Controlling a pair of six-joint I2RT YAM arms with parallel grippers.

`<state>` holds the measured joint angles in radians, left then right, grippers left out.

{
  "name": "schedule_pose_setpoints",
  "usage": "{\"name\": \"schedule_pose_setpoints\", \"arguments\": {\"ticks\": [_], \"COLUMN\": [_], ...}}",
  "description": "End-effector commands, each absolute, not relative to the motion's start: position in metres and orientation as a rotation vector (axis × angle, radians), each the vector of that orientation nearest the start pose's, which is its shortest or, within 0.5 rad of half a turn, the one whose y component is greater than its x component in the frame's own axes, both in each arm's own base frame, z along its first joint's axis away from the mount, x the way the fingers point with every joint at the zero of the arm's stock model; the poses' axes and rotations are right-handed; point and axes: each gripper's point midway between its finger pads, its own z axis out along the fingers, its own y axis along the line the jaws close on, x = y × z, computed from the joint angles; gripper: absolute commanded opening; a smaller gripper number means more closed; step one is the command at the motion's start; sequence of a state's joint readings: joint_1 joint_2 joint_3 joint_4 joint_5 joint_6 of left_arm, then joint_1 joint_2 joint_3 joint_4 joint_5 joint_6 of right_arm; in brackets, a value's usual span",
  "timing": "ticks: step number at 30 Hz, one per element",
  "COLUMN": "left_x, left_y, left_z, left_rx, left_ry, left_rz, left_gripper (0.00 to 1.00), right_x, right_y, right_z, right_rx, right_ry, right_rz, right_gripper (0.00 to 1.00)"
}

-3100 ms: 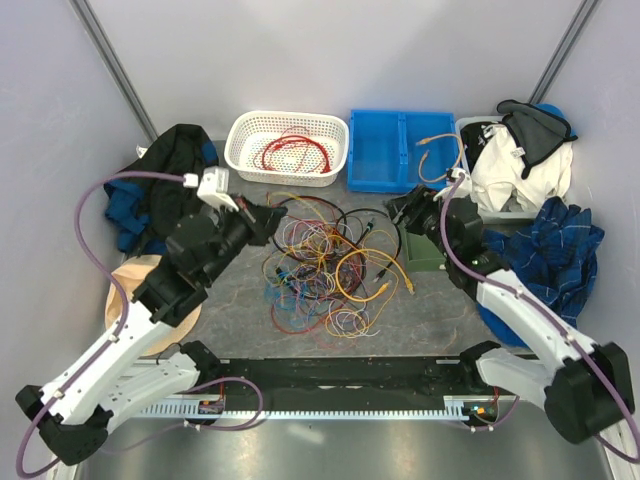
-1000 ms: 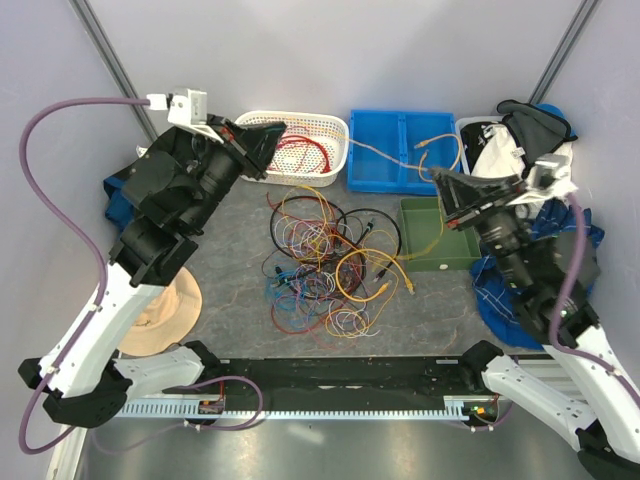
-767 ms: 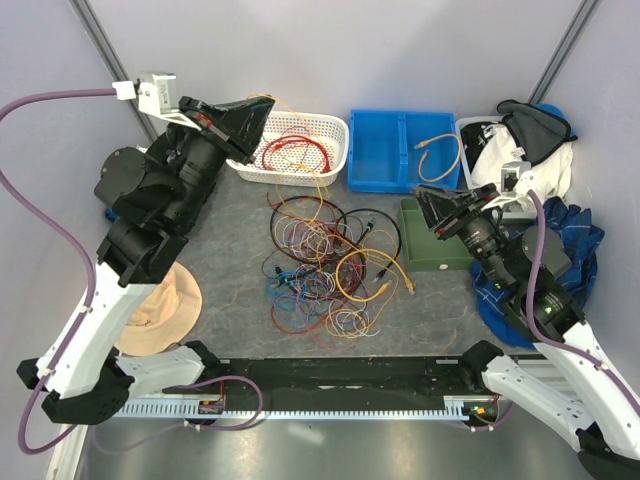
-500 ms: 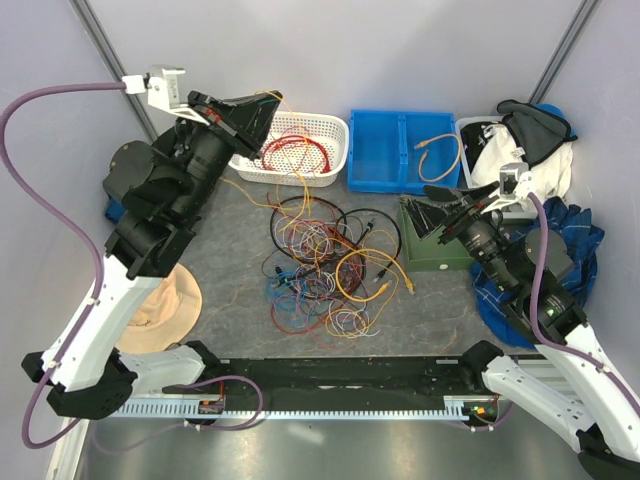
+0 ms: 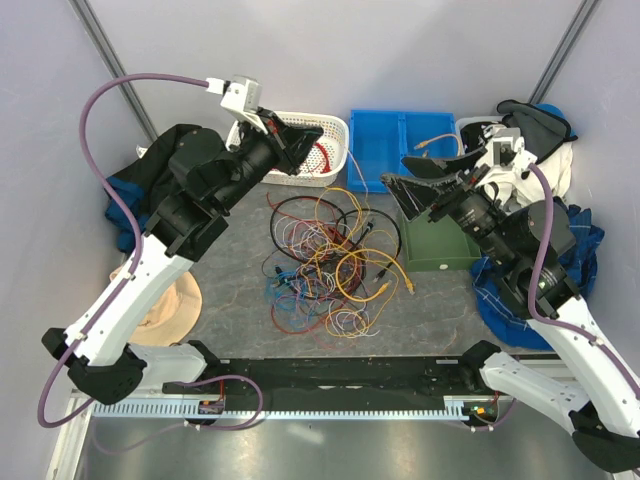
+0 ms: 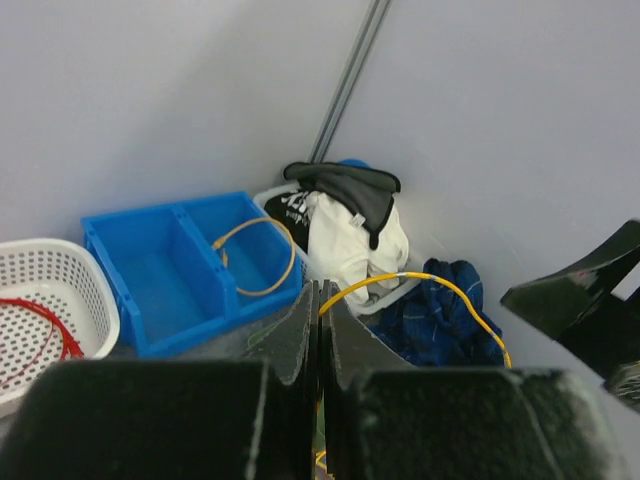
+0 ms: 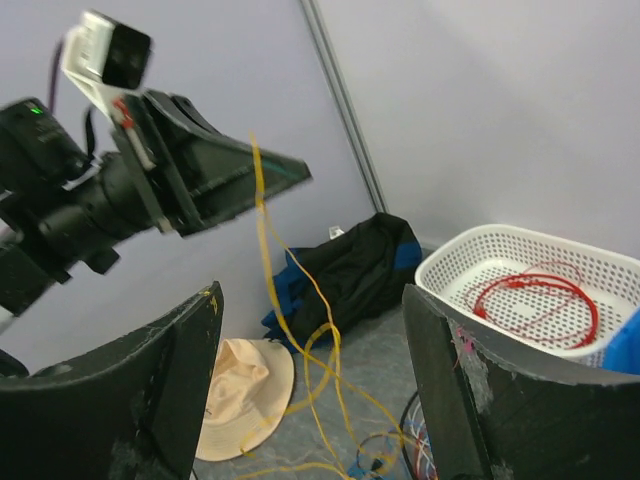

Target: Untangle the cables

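The cables [image 5: 335, 262] lie in a tangled pile of red, yellow, black, blue and white wires on the grey table. My left gripper [image 5: 303, 143] is raised over the white basket [image 5: 330, 135] and is shut on a yellow cable [image 6: 440, 284] that hangs down to the pile. The right wrist view shows this gripper [image 7: 285, 175] with the yellow cable [image 7: 264, 235] dropping from it. My right gripper [image 5: 410, 190] is open and empty, held in the air right of the pile, facing the left gripper. It also shows in the right wrist view [image 7: 310, 300].
The white basket holds a coiled red cable [image 7: 535, 298]. A blue bin [image 5: 385, 150] holds an orange cable [image 5: 437, 143]. A green box [image 5: 440, 255] sits under the right arm. Clothes [image 5: 520, 160] lie at the right, a black jacket [image 5: 150, 185] and a tan hat [image 5: 170, 300] at the left.
My left gripper has swung right and higher, over the basket, with the yellow cable in it. My right gripper has moved up, its jaws open.
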<state>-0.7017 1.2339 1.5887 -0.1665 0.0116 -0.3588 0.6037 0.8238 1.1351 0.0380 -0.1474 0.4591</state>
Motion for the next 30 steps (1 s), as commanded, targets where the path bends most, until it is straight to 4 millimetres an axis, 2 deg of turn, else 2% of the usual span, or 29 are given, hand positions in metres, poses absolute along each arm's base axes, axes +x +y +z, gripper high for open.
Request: {"name": "schedule_pose_setpoints", "arguments": {"ticks": [1, 7, 12, 15, 16, 18, 19, 21, 22, 23, 24, 25, 26, 27, 28, 29, 30], "left_x": [0.289, 0.292, 0.293, 0.294, 0.294, 0.295, 0.295, 0.296, 0.298, 0.297, 0.298, 0.304, 0.306, 0.302, 0.308, 0.307, 0.304], "left_y": [-0.277, -0.286, -0.287, -0.288, -0.288, -0.288, -0.288, -0.286, -0.285, -0.28, -0.276, -0.268, -0.263, -0.252, -0.244, -0.239, -0.231], "left_z": [0.497, 0.488, 0.486, 0.485, 0.483, 0.483, 0.482, 0.48, 0.476, 0.476, 0.473, 0.462, 0.456, 0.458, 0.438, 0.43, 0.415], "left_rx": [0.274, 0.292, 0.301, 0.302, 0.308, 0.31, 0.311, 0.305, 0.298, 0.285, 0.266, 0.216, 0.189, 0.156, 0.113, 0.097, 0.082], "left_ry": [1.463, 1.49, 1.492, 1.494, 1.498, 1.498, 1.499, 1.5, 1.509, 1.506, 1.515, 1.54, 1.55, 1.542, 1.575, 1.585, 1.604], "left_rz": [-0.937, -0.957, -0.955, -0.951, -0.949, -0.944, -0.938, -0.929, -0.915, -0.903, -0.886, -0.843, -0.822, -0.802, -0.749, -0.729, -0.706], "left_gripper": [0.02, 0.02, 0.02, 0.02, 0.02, 0.02, 0.02, 0.02, 0.02, 0.1, 0.24, 0.53, 0.64, 0.81, 0.99, 1.0, 1.0], "right_x": [0.211, 0.23, 0.252, 0.261, 0.261, 0.261, 0.262, 0.263, 0.266, 0.266, 0.266, 0.266, 0.27, 0.269, 0.27, 0.269, 0.268], "right_y": [0.213, 0.243, 0.26, 0.272, 0.275, 0.277, 0.275, 0.27, 0.263, 0.259, 0.253, 0.246, 0.234, 0.228, 0.224, 0.212, 0.208], "right_z": [0.534, 0.528, 0.508, 0.493, 0.491, 0.489, 0.49, 0.492, 0.495, 0.499, 0.505, 0.512, 0.521, 0.529, 0.531, 0.55, 0.557], "right_rx": [-0.272, -0.341, -0.356, -0.377, -0.382, -0.38, -0.362, -0.339, -0.298, -0.282, -0.259, -0.235, -0.185, -0.166, -0.162, -0.117, -0.113], "right_ry": [1.14, 1.196, 1.292, 1.362, 1.368, 1.375, 1.373, 1.367, 1.36, 1.35, 1.336, 1.32, 1.314, 1.304, 1.314, 1.279, 1.268], "right_rz": [1.083, 1.129, 1.114, 1.093, 1.099, 1.099, 1.088, 1.072, 1.045, 1.031, 1.013, 0.992, 0.942, 0.92, 0.897, 0.868, 0.85], "right_gripper": [0.8, 0.79, 0.75, 0.63, 0.51, 0.35, 0.18, 0.02, 0.0, 0.0, 0.0, 0.0, 0.0, 0.0, 0.0, 0.0, 0.0]}}
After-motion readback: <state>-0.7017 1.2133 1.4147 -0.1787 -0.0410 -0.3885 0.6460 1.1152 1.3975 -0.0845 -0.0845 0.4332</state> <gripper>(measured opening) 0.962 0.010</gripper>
